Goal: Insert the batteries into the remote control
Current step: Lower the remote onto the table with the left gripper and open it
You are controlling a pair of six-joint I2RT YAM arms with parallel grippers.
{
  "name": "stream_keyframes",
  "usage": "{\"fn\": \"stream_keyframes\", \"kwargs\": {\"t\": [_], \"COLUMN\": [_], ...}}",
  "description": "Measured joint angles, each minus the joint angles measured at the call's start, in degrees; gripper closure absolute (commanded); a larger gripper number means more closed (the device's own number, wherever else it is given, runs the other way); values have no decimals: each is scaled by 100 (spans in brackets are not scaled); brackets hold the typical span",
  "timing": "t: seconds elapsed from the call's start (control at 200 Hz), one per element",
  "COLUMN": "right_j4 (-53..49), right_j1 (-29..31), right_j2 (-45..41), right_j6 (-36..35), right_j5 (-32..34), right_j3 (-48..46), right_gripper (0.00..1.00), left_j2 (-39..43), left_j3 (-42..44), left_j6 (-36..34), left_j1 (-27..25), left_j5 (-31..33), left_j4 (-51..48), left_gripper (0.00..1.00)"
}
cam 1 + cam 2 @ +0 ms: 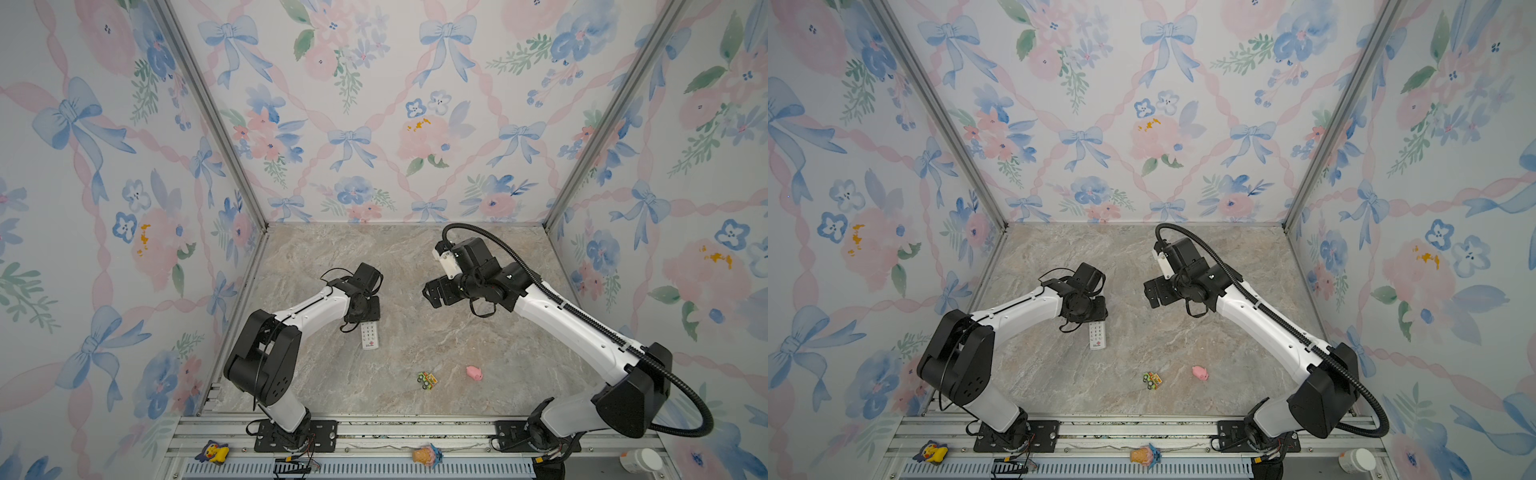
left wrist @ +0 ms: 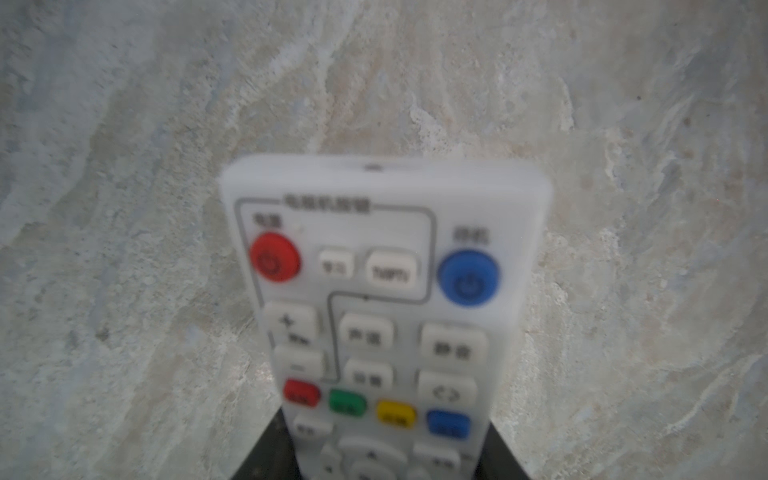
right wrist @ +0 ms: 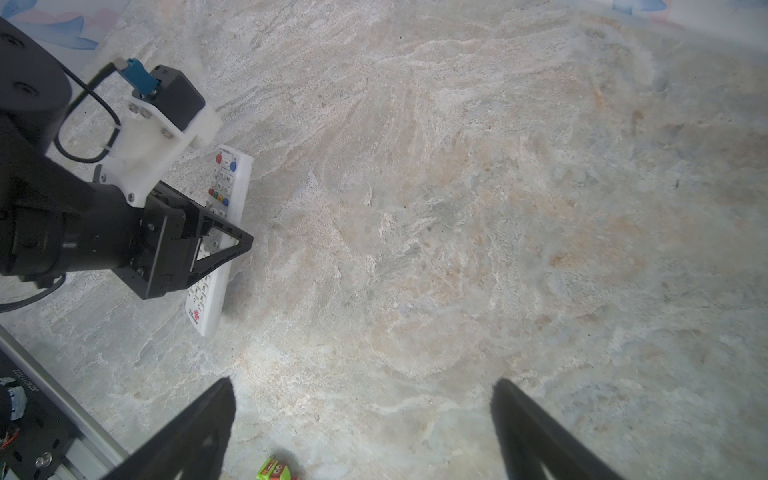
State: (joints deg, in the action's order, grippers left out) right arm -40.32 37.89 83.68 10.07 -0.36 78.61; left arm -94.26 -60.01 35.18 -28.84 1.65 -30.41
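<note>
Tabletop (image 1: 415, 266): marble-patterned, carries everything listed below.

Left arm (image 1: 307, 307): reaches in from the near left and ends directly over the remote control (image 1: 370, 334).

Right arm (image 1: 561, 320): reaches in from the near right and ends above the middle of the scene.

Left end effector (image 3: 212, 243): partly closed, pinches the remote control across its width at about mid-length. Cannot tell whether the body is clear of the tabletop.

Right end effector (image 3: 363, 424): spread wide, holds nothing. Hangs to the right of the remote control, well apart from it.

Remote control: sits left of centre, button face up. Long axis runs near to far. Coloured-button end points far, past the jaws; red-logo end points near.

Toy car (image 1: 427, 380) and pink pig (image 1: 474, 372): lie near, right of centre. No part of the task.

Batteries: not found in any view.

Judgement: left arm nearer, with the grip in place. Back face turned down, so probably calls for a roll about the long axis before loading. Free right end effector lies to the right, square to that axis.
</note>
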Motion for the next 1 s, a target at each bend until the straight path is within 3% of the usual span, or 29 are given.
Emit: {"fn": "stream_keyframes", "kwargs": {"t": [1.005], "right_j4": [48], "right_j1": [-81], "right_j2": [4], "right_j6": [2], "right_j5": [-74], "right_j3": [-26], "right_gripper": [3], "left_j2": [-638], "left_j3": [-31], "left_j6": [-46], "left_j1": [-197], "left_j5": [55], "left_j4": [7], "left_gripper": [99]}}
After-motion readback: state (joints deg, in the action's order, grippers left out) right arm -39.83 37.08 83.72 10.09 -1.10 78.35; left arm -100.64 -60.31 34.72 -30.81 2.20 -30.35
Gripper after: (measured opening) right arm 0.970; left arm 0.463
